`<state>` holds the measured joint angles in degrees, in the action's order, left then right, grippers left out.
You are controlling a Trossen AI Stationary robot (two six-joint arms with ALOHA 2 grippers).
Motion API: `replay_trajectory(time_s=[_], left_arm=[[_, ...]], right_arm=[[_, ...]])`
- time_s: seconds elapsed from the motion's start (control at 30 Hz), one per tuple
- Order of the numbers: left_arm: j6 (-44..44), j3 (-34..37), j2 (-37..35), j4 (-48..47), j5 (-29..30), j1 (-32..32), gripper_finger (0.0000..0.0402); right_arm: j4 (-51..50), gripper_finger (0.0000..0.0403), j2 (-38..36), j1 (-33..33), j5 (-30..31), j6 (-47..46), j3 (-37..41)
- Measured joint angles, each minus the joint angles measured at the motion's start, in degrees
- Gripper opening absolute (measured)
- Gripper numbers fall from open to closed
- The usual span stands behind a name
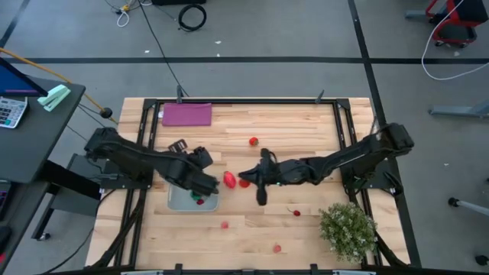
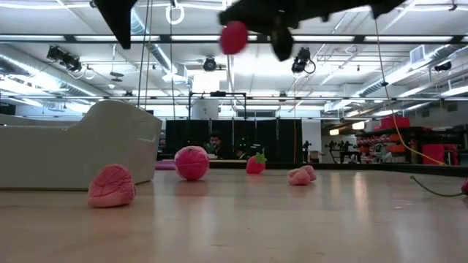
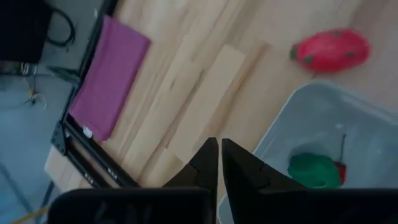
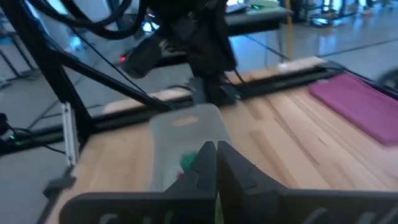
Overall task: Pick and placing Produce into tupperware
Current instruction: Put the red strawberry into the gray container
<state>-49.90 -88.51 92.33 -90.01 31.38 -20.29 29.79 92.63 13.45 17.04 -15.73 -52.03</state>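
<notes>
The translucent tupperware (image 1: 182,202) stands at the table's near left, with a green piece (image 3: 314,170) and a small red piece (image 3: 339,172) inside it. My left gripper (image 1: 211,184) is shut and empty above the tupperware's far right corner. My right gripper (image 1: 242,180) is shut at the table's middle. A red fruit (image 1: 229,179) hangs at its tips, up in the air in the low view (image 2: 234,36), just right of the tupperware. Other red and pink produce lies loose on the table: (image 1: 253,140), (image 1: 225,224), (image 1: 276,247), (image 1: 296,212). My right gripper holds the red fruit (image 2: 234,36) at its fingertips, coming level from the table's right side. The fruit is lifted clear of the table, beside and a little below the fingers. The fingers hide the place of contact in the right wrist view, so I cannot tell which part they have.
A flat purple mat (image 1: 186,114) lies at the far left of the table. A bushy pale-green plant (image 1: 348,229) stands at the near right corner. A black frame runs around the table's edges. The two grippers are close together.
</notes>
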Motion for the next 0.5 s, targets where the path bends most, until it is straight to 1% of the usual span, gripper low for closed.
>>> replay_trajectory(time_s=[0.2, 0.3, 0.5], left_arm=[[-4.68, -0.02, -10.6, 0.03, 7.73, -2.54, 0.0009], [-6.65, -0.02, -15.0, -0.03, 8.06, -2.82, 0.0012], [-8.01, -0.03, -19.55, -0.05, 8.09, -2.81, 0.0028]], right_arm=[[-0.56, 0.0, 13.59, -0.02, -1.47, 3.08, -13.1], [-0.09, 0.0, 19.33, -0.05, -1.76, 6.05, -20.82], [-1.68, 0.0, 30.06, -0.22, -7.63, 6.91, -35.02]])
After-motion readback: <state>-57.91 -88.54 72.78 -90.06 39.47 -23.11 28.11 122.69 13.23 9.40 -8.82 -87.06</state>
